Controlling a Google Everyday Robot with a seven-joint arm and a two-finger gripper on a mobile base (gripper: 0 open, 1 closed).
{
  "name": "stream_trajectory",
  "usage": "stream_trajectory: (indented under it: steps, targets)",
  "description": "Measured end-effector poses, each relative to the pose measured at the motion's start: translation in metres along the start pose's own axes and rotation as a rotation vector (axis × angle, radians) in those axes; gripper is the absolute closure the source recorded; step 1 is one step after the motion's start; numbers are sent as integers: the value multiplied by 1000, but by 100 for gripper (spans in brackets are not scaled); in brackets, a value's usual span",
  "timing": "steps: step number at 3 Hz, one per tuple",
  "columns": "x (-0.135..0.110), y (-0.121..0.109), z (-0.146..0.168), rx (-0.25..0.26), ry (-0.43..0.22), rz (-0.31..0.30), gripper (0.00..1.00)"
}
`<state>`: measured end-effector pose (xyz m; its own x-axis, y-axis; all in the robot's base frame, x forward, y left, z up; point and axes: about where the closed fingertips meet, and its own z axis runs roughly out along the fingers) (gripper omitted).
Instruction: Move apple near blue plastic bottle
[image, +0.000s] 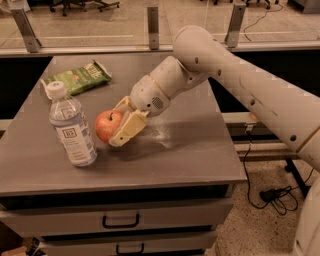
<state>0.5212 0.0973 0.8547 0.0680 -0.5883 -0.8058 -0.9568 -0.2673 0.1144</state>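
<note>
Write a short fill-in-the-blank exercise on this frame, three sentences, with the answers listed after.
1. The tool, over the middle of the table, is opening around the ____.
2. The bottle stands upright and has a ____ cap.
3. The flat packet near the table's far corner is ____.
Missing words: apple; white; green.
</note>
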Motion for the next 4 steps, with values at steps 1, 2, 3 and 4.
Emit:
stream_trajectory:
  steps: [1,2,3,4]
  targets:
    - [-1,0,2,-4,0,-1,12]
    - [-1,0,4,-7,0,-2,0]
    - [-1,0,4,-6,0,-2,0]
    - [-3,3,-19,75,33,15,0]
